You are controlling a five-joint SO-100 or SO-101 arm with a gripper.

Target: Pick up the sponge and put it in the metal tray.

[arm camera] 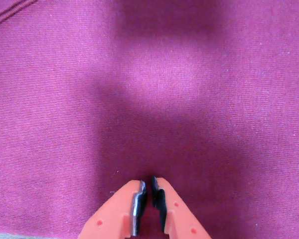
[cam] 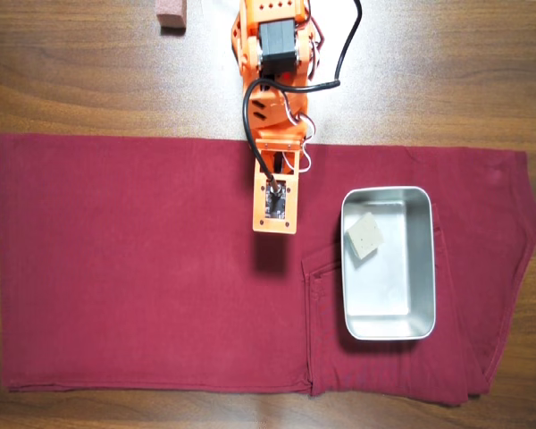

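The sponge (cam: 364, 237), a small pale grey-beige block, lies tilted inside the metal tray (cam: 395, 299), near its upper left corner in the overhead view. The shiny tray sits on the right part of a dark red cloth. My gripper (arm camera: 148, 183) shows at the bottom of the wrist view with orange fingers and black pads. Its jaws are together with nothing between them, above bare cloth. In the overhead view the orange arm (cam: 275, 201) reaches down from the top centre and ends to the left of the tray, apart from it. The arm hides the fingers there.
The dark red cloth (cam: 134, 259), which looks like trousers, covers most of the wooden table (cam: 71, 71). A pinkish-brown block (cam: 171, 13) sits at the top edge, left of the arm's base. Black cables loop beside the arm.
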